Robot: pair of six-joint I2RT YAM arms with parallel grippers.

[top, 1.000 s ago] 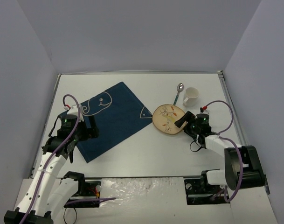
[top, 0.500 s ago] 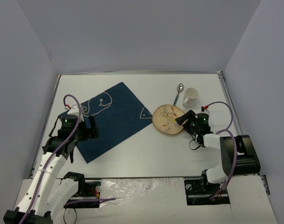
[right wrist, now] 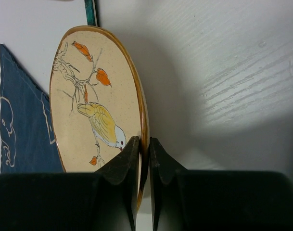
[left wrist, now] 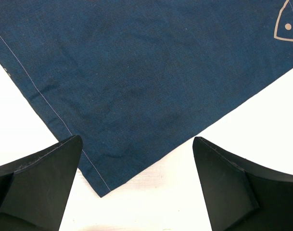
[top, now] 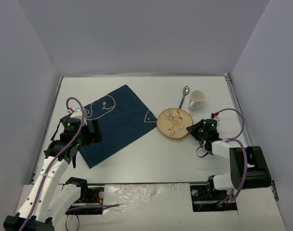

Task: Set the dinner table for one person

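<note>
Well, my low right gripper (right wrist: 143, 144) clamps the rim of the round tan bird-painted plate (right wrist: 93, 110) beside the dark blue cloth placemat (top: 112, 122); my left gripper (left wrist: 138, 142) hangs spread over that placemat's corner, the flat white tabletop (top: 136, 154) underneath.

No readable text or numbers; placemat (top: 112, 120) and plate (top: 174, 122) seem to carry only drawings.

Your three views
Overhead shows you the whole dinner table (top: 151, 149); left wrist sits close above the placemat (left wrist: 136, 72), right wrist close against the plate (right wrist: 88, 110).
</note>
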